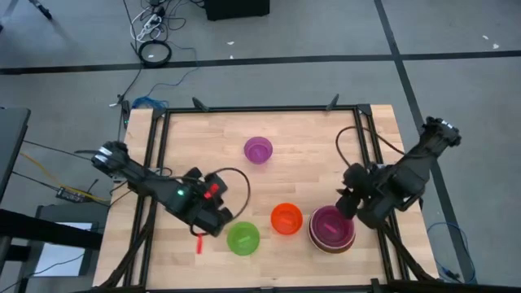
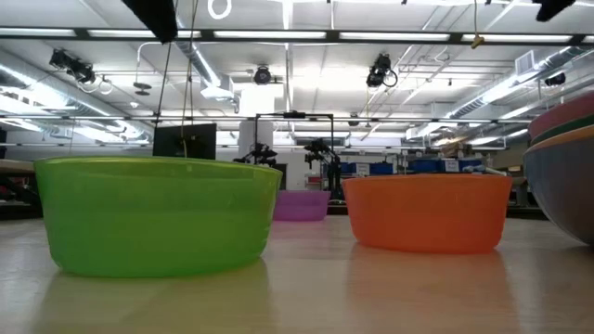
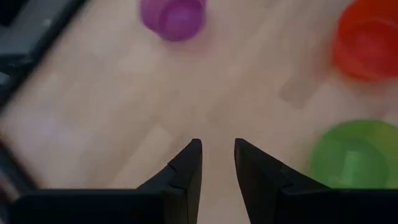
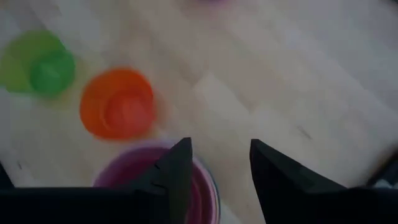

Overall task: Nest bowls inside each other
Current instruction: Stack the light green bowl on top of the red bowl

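Right gripper (image 4: 219, 165) hangs open and empty above the magenta bowl stack (image 4: 134, 171); left gripper (image 3: 217, 163), parted, holds nothing beside the green bowl (image 3: 351, 152)

The right gripper (image 4: 219, 163) is hanging over the wooden table (image 4: 298, 74) with its two dark fingers (image 4: 176, 171) standing apart and nothing between them. Just beneath them a magenta bowl (image 4: 134, 171) is sitting, with an orange bowl (image 4: 118, 104) close beside it and a green bowl (image 4: 38, 62) lying farther off.
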You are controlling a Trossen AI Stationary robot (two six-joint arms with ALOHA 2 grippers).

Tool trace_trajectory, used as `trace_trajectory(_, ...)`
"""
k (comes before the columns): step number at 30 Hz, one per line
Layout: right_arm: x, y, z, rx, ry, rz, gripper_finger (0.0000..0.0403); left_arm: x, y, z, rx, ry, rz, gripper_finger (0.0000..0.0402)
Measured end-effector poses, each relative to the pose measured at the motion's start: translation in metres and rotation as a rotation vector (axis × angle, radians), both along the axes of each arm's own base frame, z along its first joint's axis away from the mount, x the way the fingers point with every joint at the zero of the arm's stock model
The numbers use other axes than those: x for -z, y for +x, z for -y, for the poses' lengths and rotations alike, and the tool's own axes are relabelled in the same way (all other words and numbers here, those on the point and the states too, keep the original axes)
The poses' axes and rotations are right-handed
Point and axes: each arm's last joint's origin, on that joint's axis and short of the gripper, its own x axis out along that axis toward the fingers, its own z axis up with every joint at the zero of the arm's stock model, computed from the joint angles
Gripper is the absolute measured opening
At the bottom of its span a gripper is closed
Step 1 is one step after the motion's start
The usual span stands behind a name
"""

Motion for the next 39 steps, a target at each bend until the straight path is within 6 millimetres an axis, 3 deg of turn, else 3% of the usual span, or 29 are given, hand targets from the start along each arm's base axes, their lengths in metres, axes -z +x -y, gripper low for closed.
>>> trace_trajectory(5,-0.002,-0.003,-0.003,-0.007,-0.038,0.058,0.0149,0.039,0.033,0.019,0.009,-0.079,-0.058,0.0103)
trace_trajectory(10,0.003,0.001,-0.007,-0.008,-0.055,0.039,0.0149,0.082,0.054,0.017,-0.026,-0.118,-0.258,0.0103)
trace_trajectory(13,0.006,0.003,-0.010,-0.009,-0.068,0.019,0.0149,0.096,0.061,0.016,-0.020,-0.127,-0.309,0.0103)
trace_trajectory(26,0.011,0.007,-0.009,0.005,-0.112,-0.027,0.0149,0.105,0.083,0.024,-0.015,-0.411,-0.214,0.0103)
trace_trajectory(31,0.011,0.007,-0.009,0.005,-0.112,-0.027,0.0149,0.105,0.086,0.025,0.004,-0.425,-0.189,0.0103)
trace_trajectory(39,0.011,0.007,-0.009,0.006,-0.111,-0.027,0.0149,0.120,0.090,0.024,-0.003,-0.380,-0.232,0.0103)
